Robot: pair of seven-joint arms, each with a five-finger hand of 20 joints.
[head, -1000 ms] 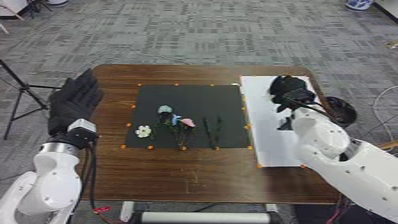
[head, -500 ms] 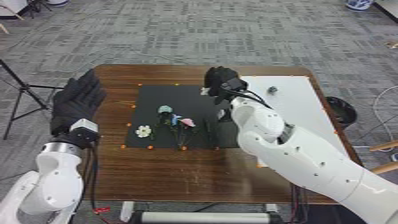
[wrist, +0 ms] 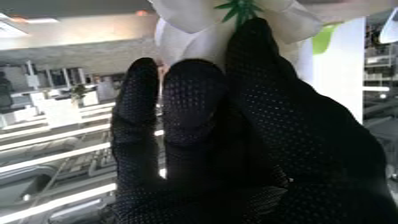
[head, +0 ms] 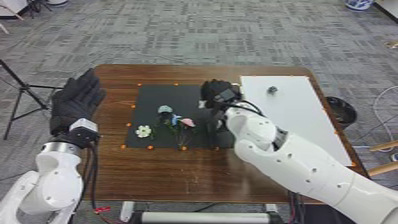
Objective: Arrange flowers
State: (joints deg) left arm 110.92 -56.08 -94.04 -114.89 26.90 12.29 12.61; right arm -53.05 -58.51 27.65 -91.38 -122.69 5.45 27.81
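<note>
flower at tips of right fingers

Matt flower petals, perhaps cloth; smooth wooden table.

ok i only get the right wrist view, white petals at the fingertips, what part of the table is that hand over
Observer: In the head view, the right hand is over the black mat, toward its far right corner.
Operator: got it, any white flower lying loose on that mat
Observer: Yes, one white flower lies toward the mat's near left corner.
Operator: and where's the other hand
Observer: The left hand is at the table's left edge, with its fingers straight.
</note>
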